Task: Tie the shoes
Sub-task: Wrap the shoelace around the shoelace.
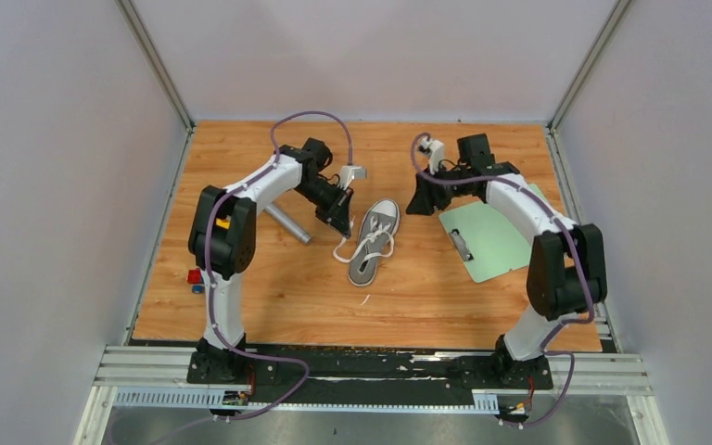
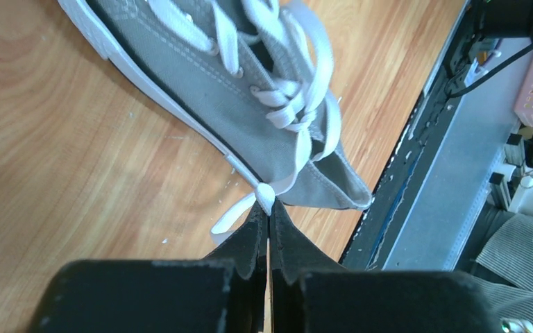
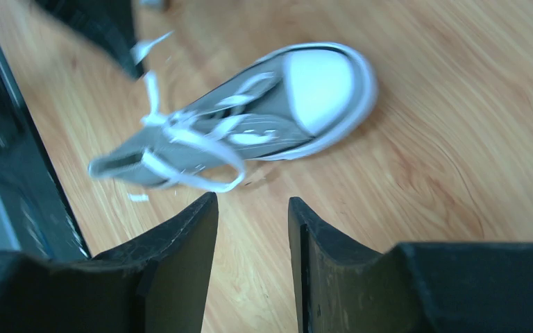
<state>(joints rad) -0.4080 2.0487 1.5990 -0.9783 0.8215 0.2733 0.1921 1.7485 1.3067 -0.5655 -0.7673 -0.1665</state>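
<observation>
The grey shoe [image 1: 375,241] with a white toe cap lies on its sole mid-table, toe pointing away from the arm bases. In the left wrist view the shoe [image 2: 208,76] fills the top, and its white lace [image 2: 298,149] runs down to my left gripper [image 2: 269,210], which is shut on a folded bit of it. From above, the left gripper [image 1: 338,222] sits just left of the shoe. My right gripper [image 3: 253,201] hovers open above bare wood, short of the shoe [image 3: 264,114], with nothing between its fingers. It is right of the toe, [image 1: 420,202] seen from above.
A green clipboard [image 1: 493,243] lies under the right arm, right of the shoe. A grey metal cylinder [image 1: 288,224] lies under the left arm. Grey walls enclose the wooden table [image 1: 269,306] on three sides, and a metal rail [image 1: 380,375] runs along the near edge.
</observation>
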